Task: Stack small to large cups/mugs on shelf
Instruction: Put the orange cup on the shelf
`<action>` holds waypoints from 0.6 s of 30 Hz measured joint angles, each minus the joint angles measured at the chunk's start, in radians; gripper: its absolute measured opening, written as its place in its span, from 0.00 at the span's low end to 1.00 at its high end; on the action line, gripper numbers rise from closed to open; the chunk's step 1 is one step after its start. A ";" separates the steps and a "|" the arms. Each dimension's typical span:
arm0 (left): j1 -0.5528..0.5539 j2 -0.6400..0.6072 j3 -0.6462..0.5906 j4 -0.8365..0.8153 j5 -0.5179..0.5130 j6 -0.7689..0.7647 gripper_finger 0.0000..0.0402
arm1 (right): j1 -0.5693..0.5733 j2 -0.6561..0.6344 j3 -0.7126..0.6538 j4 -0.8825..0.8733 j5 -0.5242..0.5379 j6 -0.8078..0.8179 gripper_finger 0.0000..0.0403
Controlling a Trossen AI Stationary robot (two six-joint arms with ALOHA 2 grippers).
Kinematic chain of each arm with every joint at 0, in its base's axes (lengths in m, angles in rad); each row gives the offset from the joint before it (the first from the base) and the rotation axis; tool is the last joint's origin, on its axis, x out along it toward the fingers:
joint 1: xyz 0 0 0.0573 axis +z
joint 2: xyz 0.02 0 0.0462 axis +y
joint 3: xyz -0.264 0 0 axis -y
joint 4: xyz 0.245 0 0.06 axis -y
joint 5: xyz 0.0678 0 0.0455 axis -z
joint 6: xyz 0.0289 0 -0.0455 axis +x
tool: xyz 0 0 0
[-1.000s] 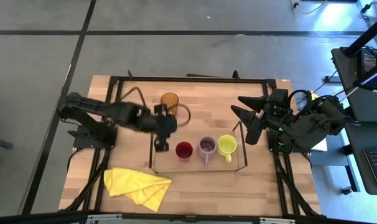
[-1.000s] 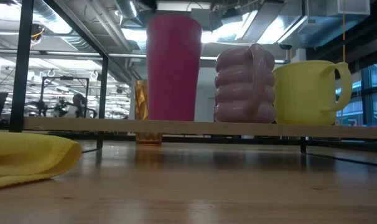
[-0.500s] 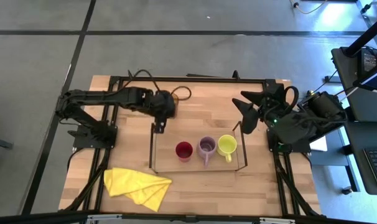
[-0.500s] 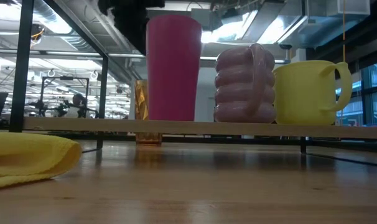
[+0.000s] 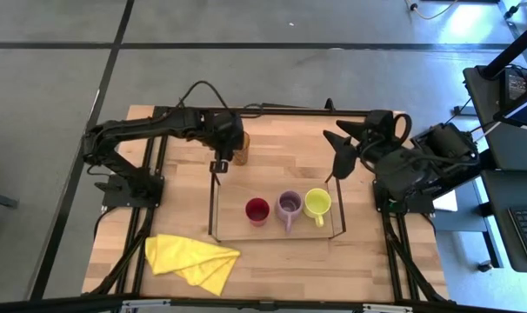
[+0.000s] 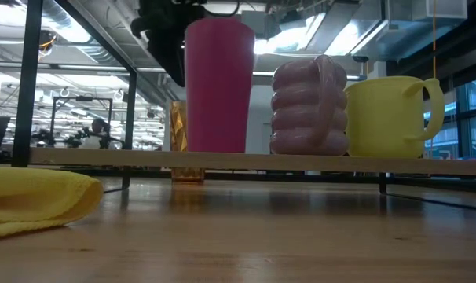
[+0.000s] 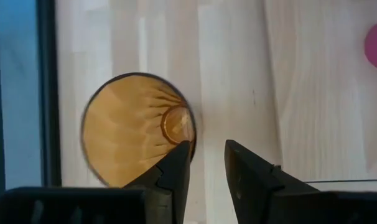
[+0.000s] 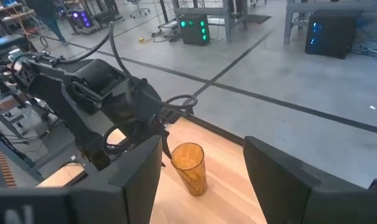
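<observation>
Positioning of the left pincer (image 7: pixel 204 163) places it directly above the amber tumbler (image 5: pixel 240 153), which stands upright on the tabletop (image 5: pixel 290 143) behind the shelf (image 5: pixel 276 228), well apart from the three vessels already on the board. In the left wrist view we see one finger (image 7: pixel 176 163) over the tumbler's rim and the other (image 7: pixel 251 168) outside the wall, the pair held slightly apart and clamped on nothing. We judge the step in hand to be the grasp of this last vessel. On the shelf, the dark red cup (image 5: pixel 257 209), the lilac mug (image 5: pixel 289 205) and the yellow-green mug (image 5: pixel 316 203) stand in a row, close together. The right pincer (image 8: pixel 201 168) waits with its fingers spread wide, raised near the shelf's right wire frame (image 5: pixel 336 196). We note three risks from here. First, a pinch on a thin translucent wall may slip or tilt the tumbler if the fingers close before they have descended far enough over the rim. Second, a descent that is off line would push the rim sideways and tip the tumbler over on the tabletop. Third, carrying the tumbler to the board requires passing the left wire frame (image 5: pixel 216 196) and the tall dark red cup; a low or careless path could strike either and disturb the row. The yellow cloth (image 5: pixel 192 259) lies well clear at the front.
</observation>
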 joint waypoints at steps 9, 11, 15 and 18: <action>0.000 0.077 0.000 0.022 0.005 0.030 0.24 | -0.006 0.000 0.000 -0.011 -0.014 0.013 0.57; 0.004 0.084 0.000 0.032 -0.005 0.032 0.24 | -0.006 0.000 0.000 -0.026 -0.016 0.027 0.57; 0.027 0.084 -0.001 0.046 -0.010 0.033 0.24 | -0.006 0.000 0.000 -0.054 -0.034 0.054 0.57; 0.052 0.083 -0.027 0.056 0.002 0.035 0.24 | -0.006 0.000 0.000 -0.065 -0.037 0.059 0.57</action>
